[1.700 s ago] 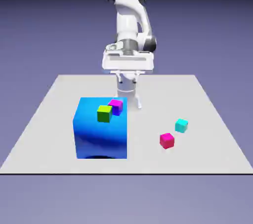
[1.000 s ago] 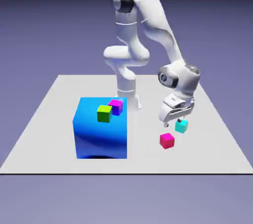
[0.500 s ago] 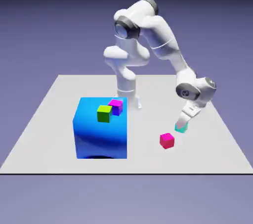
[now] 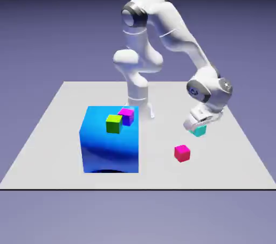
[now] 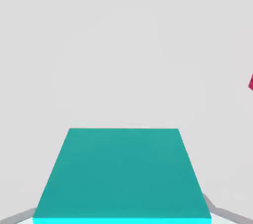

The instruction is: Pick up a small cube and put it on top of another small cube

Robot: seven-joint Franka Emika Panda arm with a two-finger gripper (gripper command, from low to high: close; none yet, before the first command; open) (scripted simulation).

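Cyan cube is in the gripper, out on the exterior view's right side of the table. Gripper is closed on it: the grey fingertips sit at opposite sides of the cube, one per side. Sensible hold for stacking: the cube looks square between the tips, so its underside should be free to land flat. The hand comes in from above, which suits a lift and a set-down. Whether the cube is clear of the table, can't tell for sure; judged to be at or near the start of the lift.

Pink-red cube is near it, alone on the table, nearer the camera. Looks like the easiest base, but the task doesn't name one. Next call: raise enough to clear its top, align, lower gently. Risk is an off-centre drop or clipping its edge.

Farther out, green cube and magenta-violet cube show against the upper part of the big blue block. They look perched on it, exact contact unclear. Purpose of the block unclear; may just be clutter.

Markings: small round emblem on the white arm's wrist joint, too small to read. No labels or lettering visible on the cubes or block.
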